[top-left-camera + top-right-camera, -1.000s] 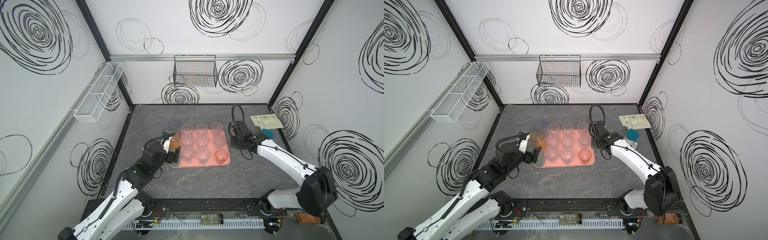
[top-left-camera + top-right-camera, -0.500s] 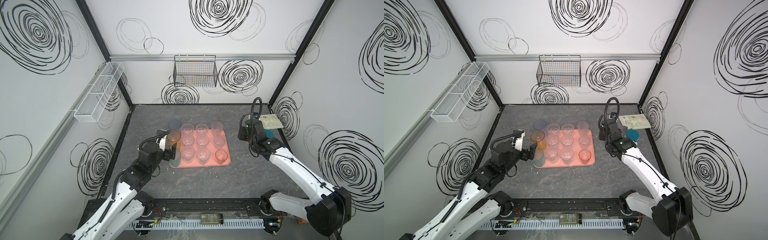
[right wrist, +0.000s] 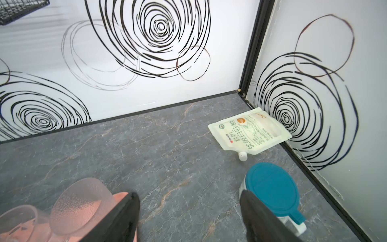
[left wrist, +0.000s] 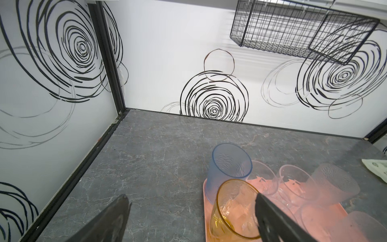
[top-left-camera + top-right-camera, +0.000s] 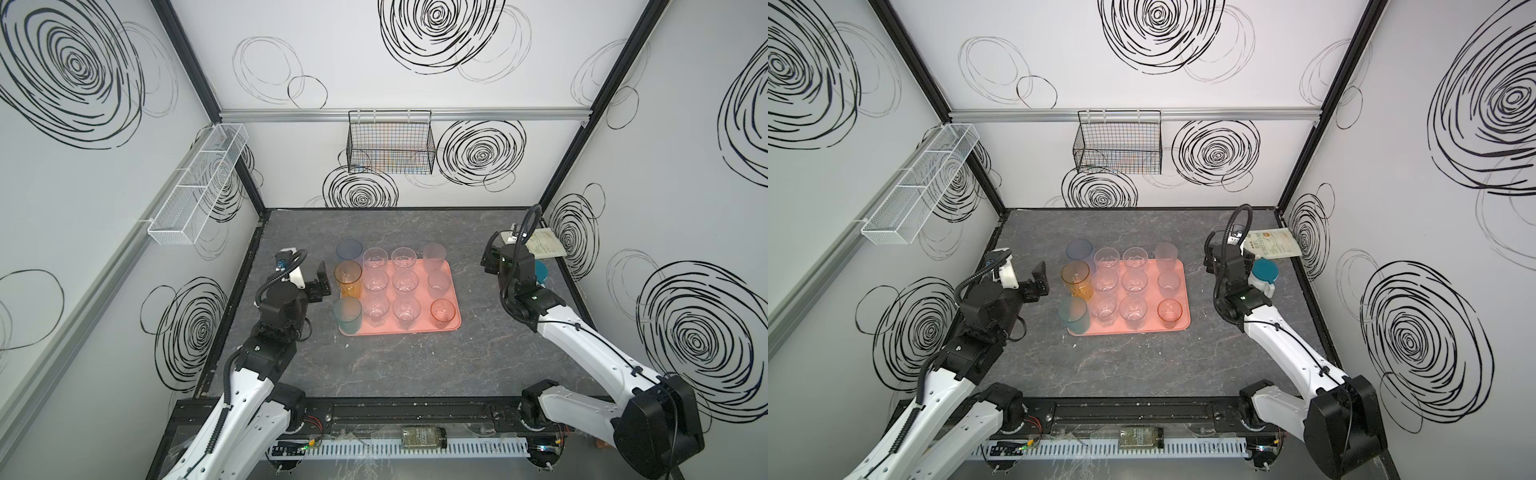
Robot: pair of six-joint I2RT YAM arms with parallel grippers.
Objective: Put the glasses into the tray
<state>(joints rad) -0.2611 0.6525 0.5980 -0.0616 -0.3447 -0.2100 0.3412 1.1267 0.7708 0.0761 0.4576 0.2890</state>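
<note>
Since twelve glasses [image 5: 405, 282] stand inside tray [image 5: 453, 326], middle of bench [image 5: 374, 374], only retreat remains, I judge. Left pincer [image 4: 191, 196] wide, empty, just left of amber glass [image 5: 348, 278]: draw back leftward, clear of rim. Right pincer [image 3: 188, 193] wide, empty, beside teal-lidded jar [image 3: 272, 188].

Pouch [image 3: 249, 131], teal-lidded jar [image 3: 272, 186], black basket [image 5: 390, 151], white basket [image 5: 195, 187]

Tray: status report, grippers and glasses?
Left gripper open, empty, beside amber glass. Right gripper open, empty. Twelve glasses upright on tray. Nothing blocking.
</note>
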